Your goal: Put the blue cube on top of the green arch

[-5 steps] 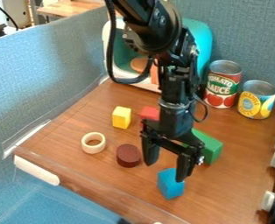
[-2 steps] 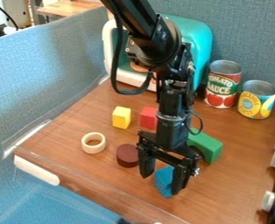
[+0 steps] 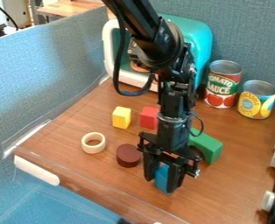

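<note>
The job is in its early part, as I judge it: the cube [image 3: 162,177] is between the fingers of the pincer [image 3: 161,183] but is not on the arch [image 3: 207,146]. The grasp looks made; the lift, the carry across and the setting down are left. The arch lies on the table [image 3: 240,175] behind the pincer and to its right in the view, partly hidden by it, with nothing seen on its top. The pincer points down, its fingers drawn in to about the cube's width, one on each side, and it seems to be gripping the cube; I cannot tell how firmly. The cube sits low between the fingertips, its lower end at or very near the table, so whether any weight is off the wood I cannot say. To the pincer's left, near but apart, is the disc [image 3: 128,155], and farther left the ring [image 3: 93,143]. Behind the pincer, and left of it, are the red block [image 3: 149,117] and the yellow block [image 3: 121,117].
</note>
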You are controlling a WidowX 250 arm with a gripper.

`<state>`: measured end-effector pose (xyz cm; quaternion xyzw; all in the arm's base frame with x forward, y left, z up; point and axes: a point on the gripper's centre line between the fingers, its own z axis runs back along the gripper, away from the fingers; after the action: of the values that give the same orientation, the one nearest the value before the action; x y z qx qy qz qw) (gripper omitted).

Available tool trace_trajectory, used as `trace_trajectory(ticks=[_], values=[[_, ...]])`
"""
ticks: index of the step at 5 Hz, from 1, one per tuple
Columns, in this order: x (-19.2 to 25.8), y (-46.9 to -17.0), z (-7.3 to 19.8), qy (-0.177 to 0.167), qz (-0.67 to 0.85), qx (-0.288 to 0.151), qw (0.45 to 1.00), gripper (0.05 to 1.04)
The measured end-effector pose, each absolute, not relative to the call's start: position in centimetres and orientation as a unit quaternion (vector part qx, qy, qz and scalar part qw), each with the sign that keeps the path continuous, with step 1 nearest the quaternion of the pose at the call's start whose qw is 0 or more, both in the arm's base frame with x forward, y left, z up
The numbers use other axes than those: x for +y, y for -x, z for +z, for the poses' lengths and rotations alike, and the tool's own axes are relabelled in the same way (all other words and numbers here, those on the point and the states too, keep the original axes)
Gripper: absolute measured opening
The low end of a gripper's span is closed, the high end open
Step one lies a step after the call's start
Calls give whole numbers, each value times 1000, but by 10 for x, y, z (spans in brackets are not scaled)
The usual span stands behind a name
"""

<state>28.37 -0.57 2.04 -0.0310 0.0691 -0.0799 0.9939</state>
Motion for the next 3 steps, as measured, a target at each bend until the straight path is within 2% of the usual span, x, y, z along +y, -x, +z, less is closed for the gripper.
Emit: trace_trajectory(ticks=[2, 3], values=[[-9, -286, 25, 42, -75, 62, 994, 589], [-14, -296, 59, 53, -73, 11, 996, 589]])
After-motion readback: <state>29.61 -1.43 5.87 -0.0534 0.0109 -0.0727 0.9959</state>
